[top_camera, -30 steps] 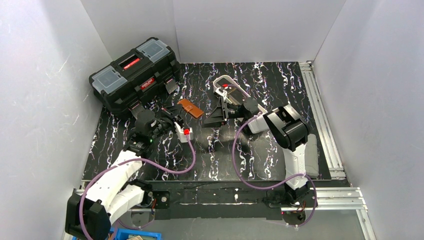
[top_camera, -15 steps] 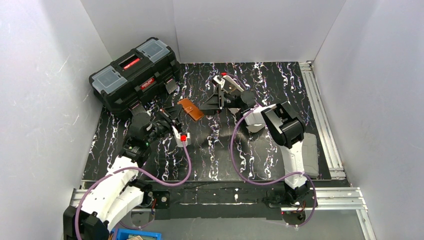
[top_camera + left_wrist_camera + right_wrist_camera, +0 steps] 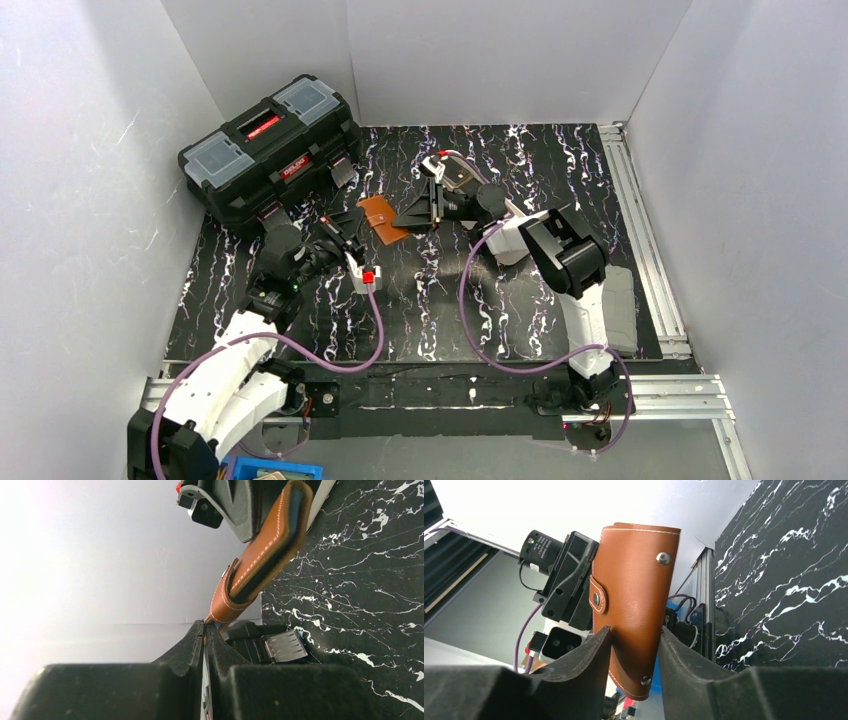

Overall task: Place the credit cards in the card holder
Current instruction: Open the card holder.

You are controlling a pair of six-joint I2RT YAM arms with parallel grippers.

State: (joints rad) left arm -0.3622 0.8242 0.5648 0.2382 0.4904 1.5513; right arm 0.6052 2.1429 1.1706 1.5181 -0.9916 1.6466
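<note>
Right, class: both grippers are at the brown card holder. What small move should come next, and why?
Probably the right gripper should finish closing on the card holder, so the left can let go: the right gripper is still closing around its body, and it is folded shut.

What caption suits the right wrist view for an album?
Right gripper closes on the brown card holder while left gripper pinches its edge.

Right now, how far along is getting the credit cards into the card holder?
Done: the card holder is up in the air between both arms. In hand: the left pincer pinches its edge, and the right pincer is still closing around its body. Still to do: opening it and loading the credit cards; none shows in either pincer.
</note>
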